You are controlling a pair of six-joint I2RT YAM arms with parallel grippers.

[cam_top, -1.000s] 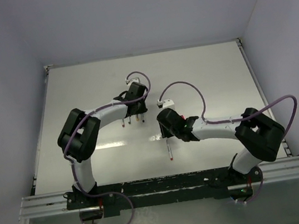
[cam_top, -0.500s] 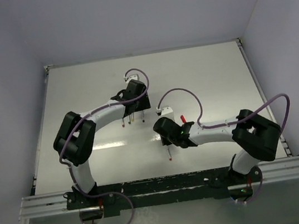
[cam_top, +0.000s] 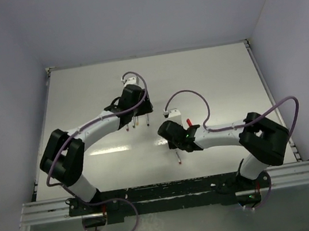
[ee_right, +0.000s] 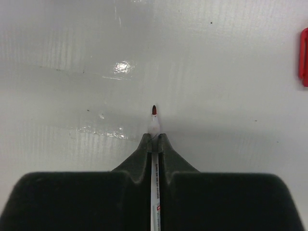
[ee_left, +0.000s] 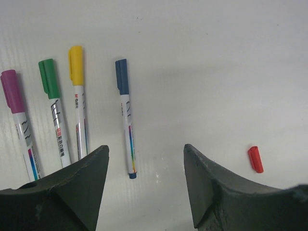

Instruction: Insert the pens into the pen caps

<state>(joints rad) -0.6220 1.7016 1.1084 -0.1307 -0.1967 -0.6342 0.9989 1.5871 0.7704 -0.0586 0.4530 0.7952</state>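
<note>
In the left wrist view, several pens lie side by side with caps on: purple (ee_left: 12, 91), green (ee_left: 49, 79), yellow (ee_left: 75, 65) and blue (ee_left: 121, 77). My left gripper (ee_left: 146, 149) hangs open above their near ends, holding nothing. A loose red cap (ee_left: 255, 159) lies to its right, also seen from above as the red cap (cam_top: 189, 122). My right gripper (ee_right: 154, 138) is shut on the uncapped red-tipped pen (ee_right: 154, 111), whose tip pokes out past the fingertips. From above, that pen (cam_top: 177, 155) trails from the right gripper (cam_top: 170, 142) low over the table.
The white table (cam_top: 83, 103) has a raised rim at the back and sides. In the right wrist view the red cap (ee_right: 303, 57) sits at the right edge. The row of capped pens (cam_top: 135, 125) lies just left of the right arm's wrist.
My right gripper has shut on the red-tipped pen. The left gripper opened and drew back a little from the capped pens, with the left arm folding back.
</note>
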